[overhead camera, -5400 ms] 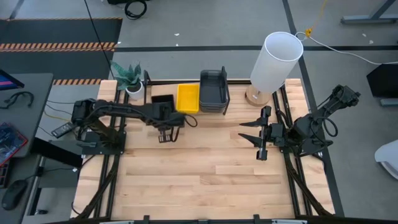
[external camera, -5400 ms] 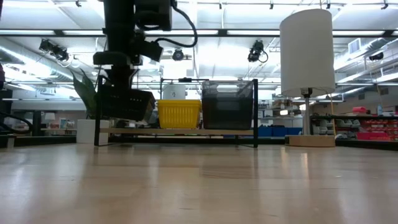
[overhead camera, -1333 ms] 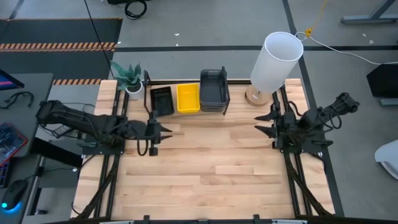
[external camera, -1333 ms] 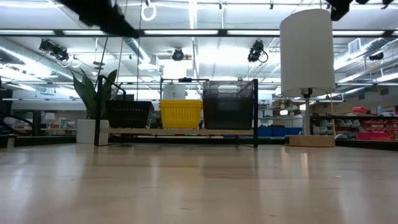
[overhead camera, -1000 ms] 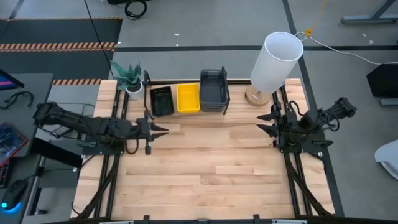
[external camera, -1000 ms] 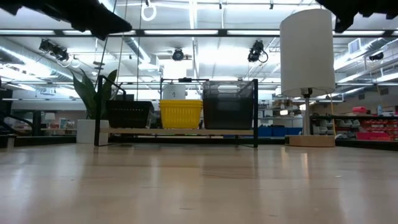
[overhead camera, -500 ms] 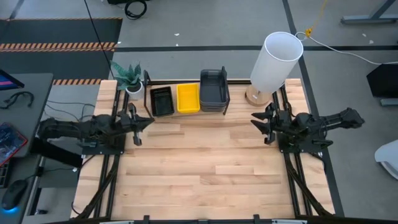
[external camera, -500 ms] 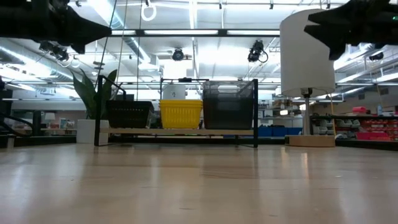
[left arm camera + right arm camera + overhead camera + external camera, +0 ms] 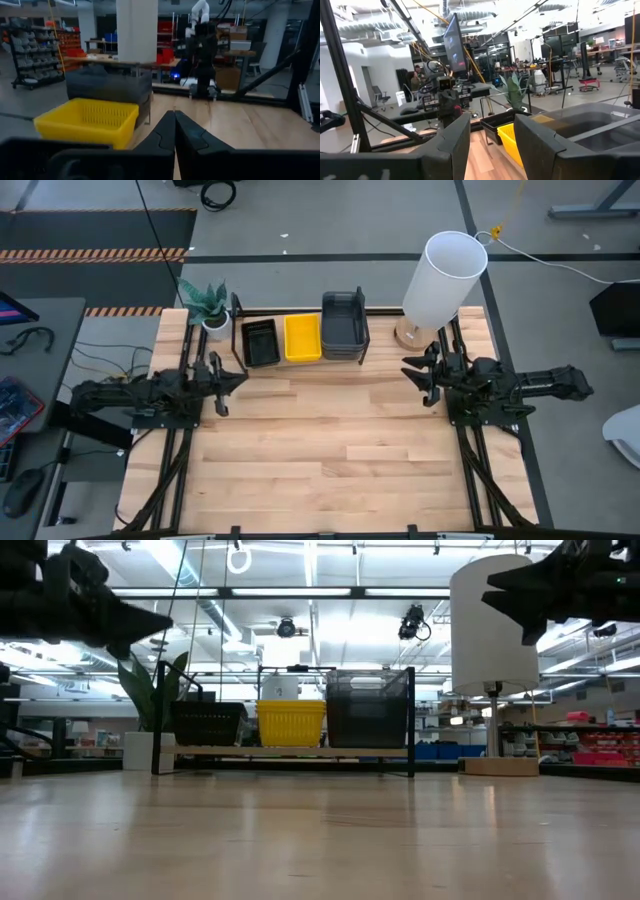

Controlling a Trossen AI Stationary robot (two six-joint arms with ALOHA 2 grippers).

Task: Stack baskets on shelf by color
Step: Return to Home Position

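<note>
**Figure: baskets sorted on the shelf, both arms at the table's sides.**

The low rack of light wooden board and thin black metal end frames, the shelf [image 9: 285,751], stands at the far edge of the large wooden tabletop [image 9: 330,450]. It sits between a small potted plant [image 9: 205,302] and a white cylindrical lamp [image 9: 444,278].

The shelf carries three nested stacks, side by side and touching or nearly so:
- the black mesh-walled baskets [image 9: 260,342] on the left
- the bright yellow plastic baskets [image 9: 302,337] in the middle
- the solid dark grey baskets [image 9: 344,323] on the right, the tallest stack in the low view

Every basket sits upright with its mouth facing up. Its long axis runs front to back, crossing the shelf's own left-to-right length.

Sorting by colour appears complete.

The left gripper [image 9: 224,377] lies at the table's left side, well apart from the shelf, with its fingers clenched together on nothing. The right gripper [image 9: 417,377] lies at the right side near the lamp's base, with its fingers spread and empty.

The baskets are probably light, stiff thin-walled plastic, smooth on the solid ones. The mesh walls would likely give better purchase. A pinch over one rim wall looks the natural hold. A nested stack lifted by its top basket alone might come apart.
</note>
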